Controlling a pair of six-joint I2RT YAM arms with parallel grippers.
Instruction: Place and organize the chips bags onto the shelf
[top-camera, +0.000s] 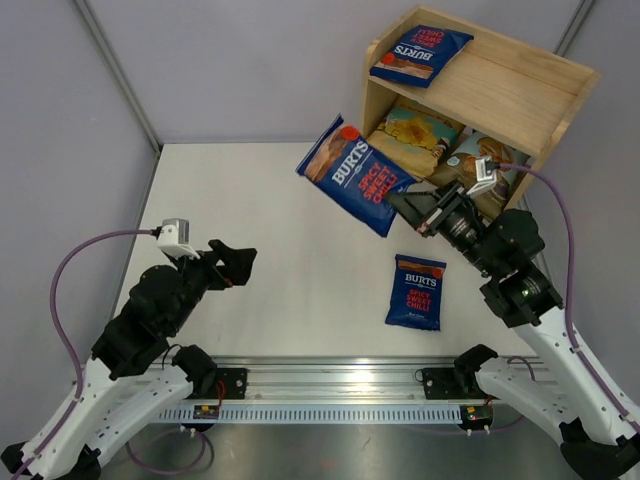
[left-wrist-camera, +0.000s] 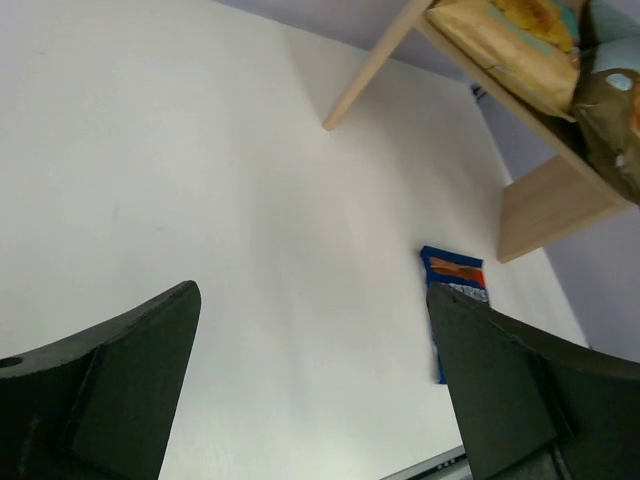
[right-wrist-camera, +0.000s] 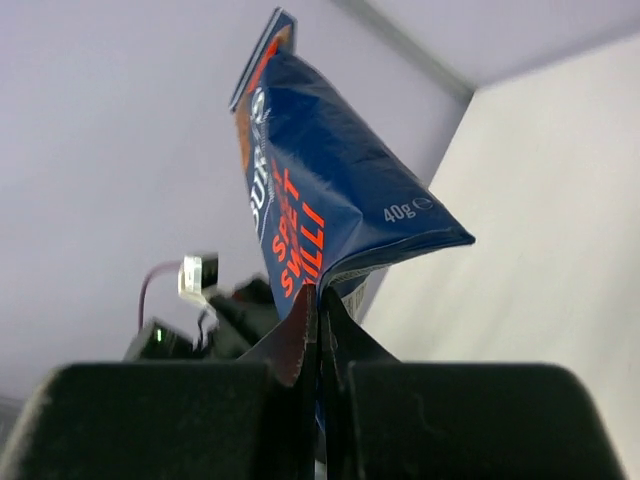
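The table (top-camera: 280, 230) carries one Burts bag (top-camera: 416, 291), right of centre. The shelf (top-camera: 510, 85), upper right, holds a second Burts bag (top-camera: 421, 54) on top, with the tan-yellow bag (top-camera: 415, 138) and light blue bag (top-camera: 462, 152) below.

The black-and-white jointed left arm (top-camera: 140, 330) sat folded low near its base, with its wrist pointing inward and slightly forward. Its black two-finger left gripper (top-camera: 243, 268) stood spread wide, with nothing between the fingers. The black-and-white jointed right arm (top-camera: 520, 285) reached up and forward, its wrist angled leftward. Its black two-finger right gripper (top-camera: 398, 203) was clamped tight, the fingers pressed together on the bottom edge of a dark blue crinkly chips bag (top-camera: 350, 175) held aloft.
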